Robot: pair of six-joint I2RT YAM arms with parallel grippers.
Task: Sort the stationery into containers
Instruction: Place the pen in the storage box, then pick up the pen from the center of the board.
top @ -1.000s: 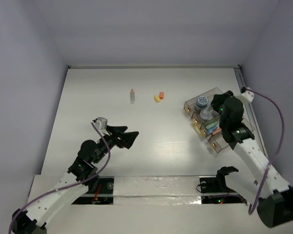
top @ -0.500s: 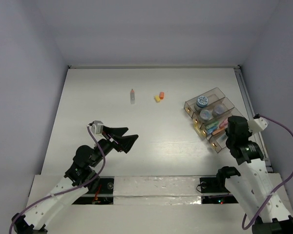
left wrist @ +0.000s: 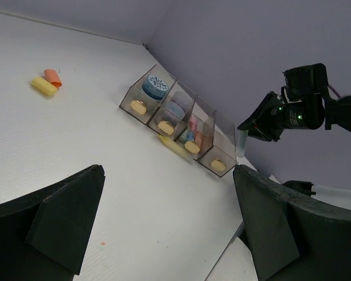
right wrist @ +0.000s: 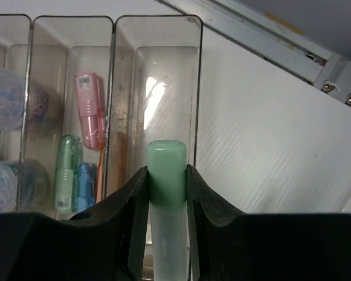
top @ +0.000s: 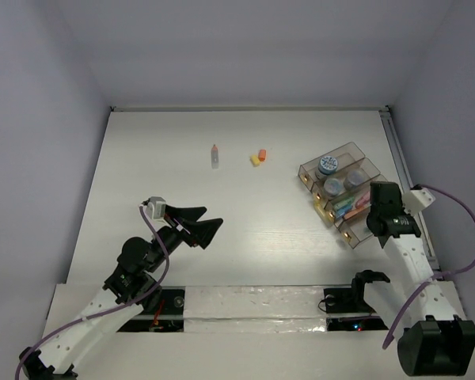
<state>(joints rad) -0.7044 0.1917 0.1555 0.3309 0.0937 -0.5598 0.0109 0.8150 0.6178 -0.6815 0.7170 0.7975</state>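
Observation:
The smoky-brown organiser tray (top: pixel 355 148) stands at the right of the table and shows below the right wrist (right wrist: pixel 158 19). My right gripper (top: pixel 379 207) hovers over its near end compartment (right wrist: pixel 164 88), shut on a green-capped pen (right wrist: pixel 167 157). A pink pen (right wrist: pixel 90 111), a green pen (right wrist: pixel 65 172) and a blue one (right wrist: pixel 84 184) lie in the neighbouring compartment. A blue-white tub (top: pixel 327 165) and purple tubs (top: pixel 333 186) sit in the far compartments. My left gripper (top: pixel 211 227) is open and empty over the table's left middle.
An orange eraser (top: pixel 262 153) and a yellow eraser (top: pixel 255 160) lie mid-table, also in the left wrist view (left wrist: pixel 52 76). A small red-capped item (top: pixel 214 154) lies left of them. A metal rail (top: pixel 399 158) runs along the table's right edge. White walls enclose the table.
My right gripper has moved from over the tray's middle towards its near end, still holding the green pen. My left gripper has drawn back slightly.

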